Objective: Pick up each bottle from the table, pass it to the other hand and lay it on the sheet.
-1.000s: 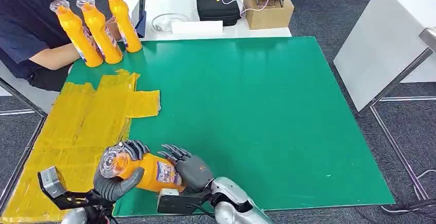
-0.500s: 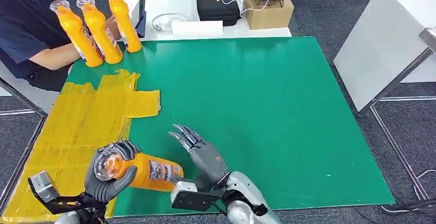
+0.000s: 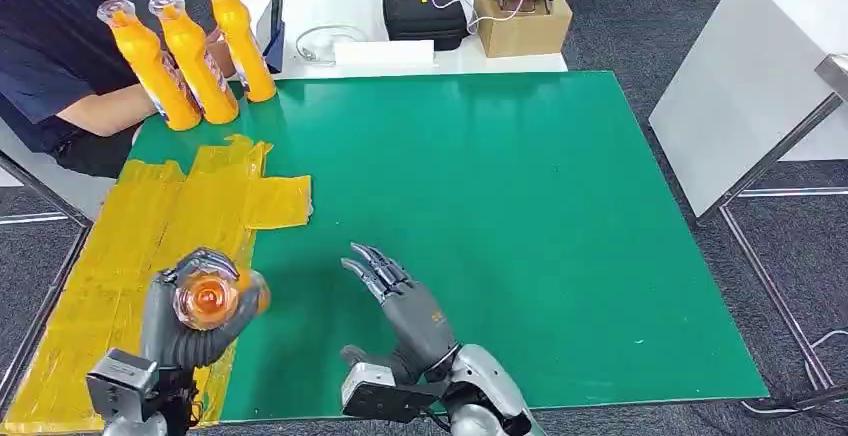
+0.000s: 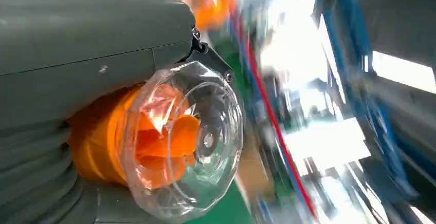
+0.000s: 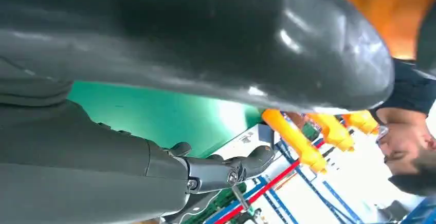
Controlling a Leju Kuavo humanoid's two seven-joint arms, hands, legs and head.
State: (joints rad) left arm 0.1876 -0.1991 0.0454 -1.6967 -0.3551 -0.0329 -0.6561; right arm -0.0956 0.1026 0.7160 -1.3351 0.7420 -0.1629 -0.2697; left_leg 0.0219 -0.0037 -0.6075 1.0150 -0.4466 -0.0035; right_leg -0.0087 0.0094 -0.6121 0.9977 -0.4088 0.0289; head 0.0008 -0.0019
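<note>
Left hand has the orange bottle over the yellow sheet — right hand spread and holding nothing.

The left hand [image 3: 185, 321] is wrapped around an orange bottle [image 3: 208, 299], whose clear cap points up at the head camera, above the near part of the yellow sheet [image 3: 130, 246]; whether it touches the sheet can't be told. In the left wrist view that clear domed cap [image 4: 187, 142] sits against the grey thumb, background blurred, no label readable. The right hand [image 3: 405, 306] hovers over the green mat [image 3: 520, 216], fingers apart, well clear of the bottle. Far corner — three more orange bottles [image 3: 190, 51] stand upright at the mat's edge beside a person's forearm [image 3: 95, 111]. Beyond, on the white table [image 3: 330, 1], a black case [image 3: 425, 8] and a cardboard box [image 3: 520, 21]; no writing is legible on either.
</note>
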